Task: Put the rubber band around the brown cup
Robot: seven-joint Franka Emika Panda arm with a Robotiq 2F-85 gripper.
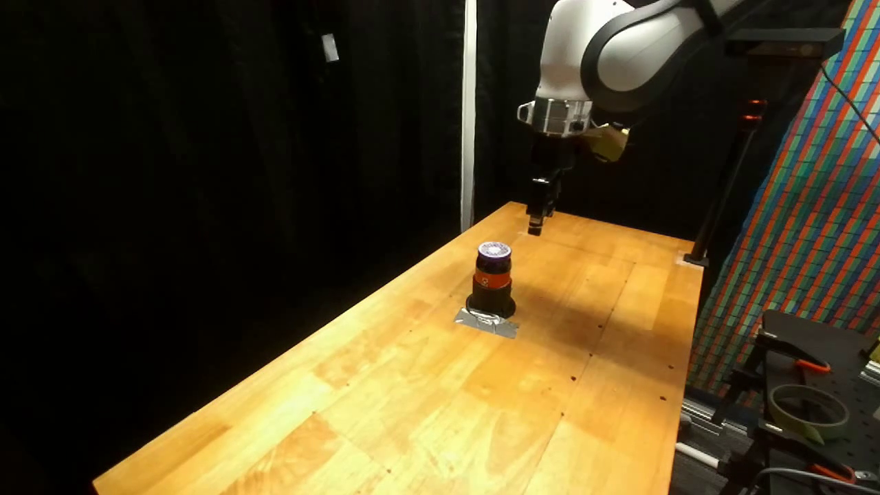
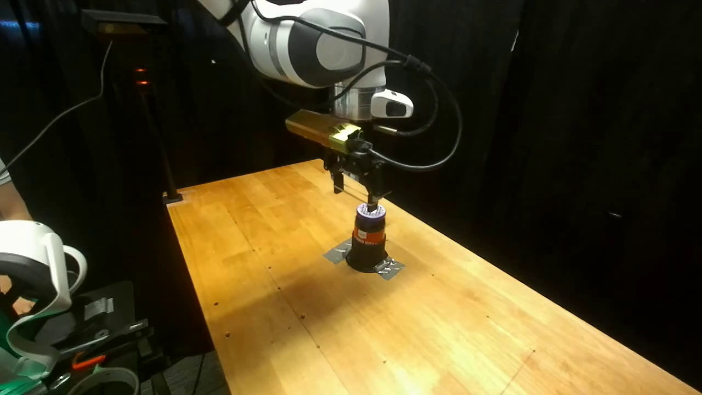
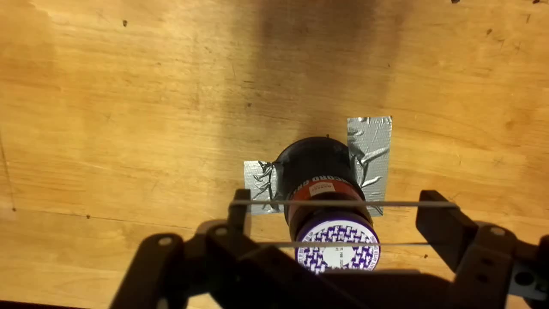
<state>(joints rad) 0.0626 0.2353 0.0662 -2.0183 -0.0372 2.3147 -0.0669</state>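
Observation:
The brown cup, a dark jar with an orange band and a purple-white lid, stands upright in both exterior views (image 1: 493, 279) (image 2: 369, 237) and in the wrist view (image 3: 330, 216). My gripper (image 1: 542, 221) is open above the table, higher than the lid; it also shows in an exterior view (image 2: 355, 198) and the wrist view (image 3: 336, 201). The thin rubber band (image 3: 394, 204) is stretched round both fingers, its two strands crossing over the cup in the wrist view. It shows faintly in an exterior view (image 2: 352, 192). The band is apart from the cup.
The cup's black base is fixed to the wooden table (image 1: 412, 412) by silver tape (image 1: 487, 323) (image 2: 390, 269) (image 3: 372, 163). A black post (image 1: 722, 185) stands at the table's far corner. A side cart with a tape roll (image 1: 808, 411) is beside the table.

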